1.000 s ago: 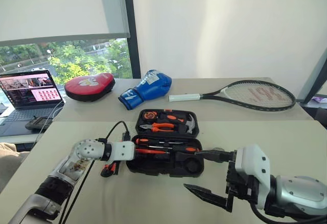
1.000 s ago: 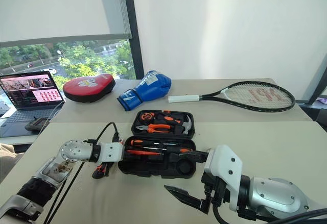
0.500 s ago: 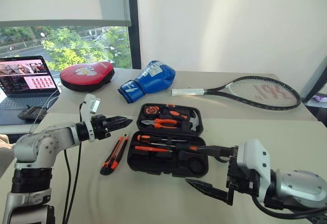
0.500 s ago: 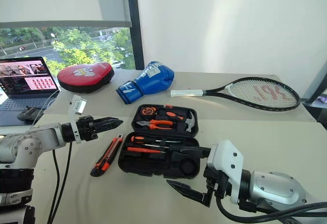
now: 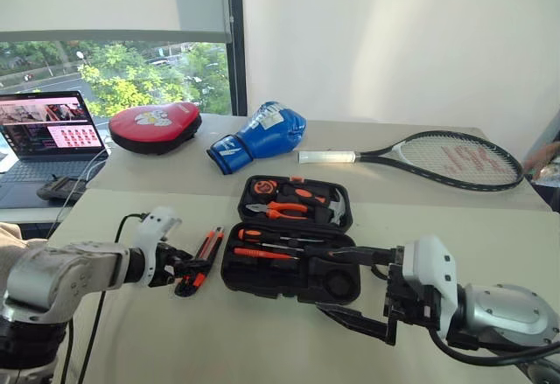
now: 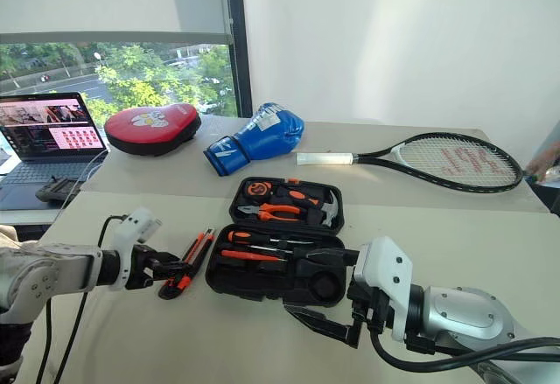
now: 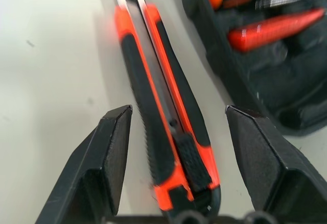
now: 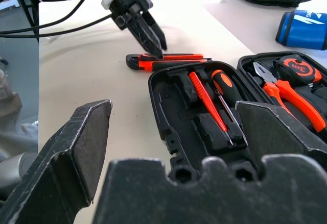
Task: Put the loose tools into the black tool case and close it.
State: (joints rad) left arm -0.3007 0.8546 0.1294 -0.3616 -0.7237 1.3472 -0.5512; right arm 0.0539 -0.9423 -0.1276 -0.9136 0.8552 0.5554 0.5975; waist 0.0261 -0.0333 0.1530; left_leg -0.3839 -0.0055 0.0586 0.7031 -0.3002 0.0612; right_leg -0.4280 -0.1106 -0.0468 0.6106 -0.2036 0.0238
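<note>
The black tool case [image 5: 262, 281] lies open in the middle of the table, lid tilted back. Two orange-handled screwdrivers [image 5: 278, 237] rest in recesses of its front half; pliers and a hammer sit in the lid. An orange-black utility knife [image 5: 206, 246] lies flat on the table just left of the case. My left gripper [image 7: 177, 113] is open and low over the knife's near end, one finger [image 7: 110, 152] on either side of it and apart from it. At the case's front right, my right gripper [image 5: 313, 279] is open and holds nothing.
At the back of the table lie a red punch pad [image 5: 156, 127], a blue boxing glove [image 5: 261, 136] and a tennis racket [image 5: 437, 157]. An open laptop [image 5: 44, 135] stands at the far left. A person's hand [image 5: 544, 155] shows at the right edge.
My left gripper, raised above the table half a second ago, has dropped to the knife and now straddles it. It was shut a second ago. The right arm has stayed still.
</note>
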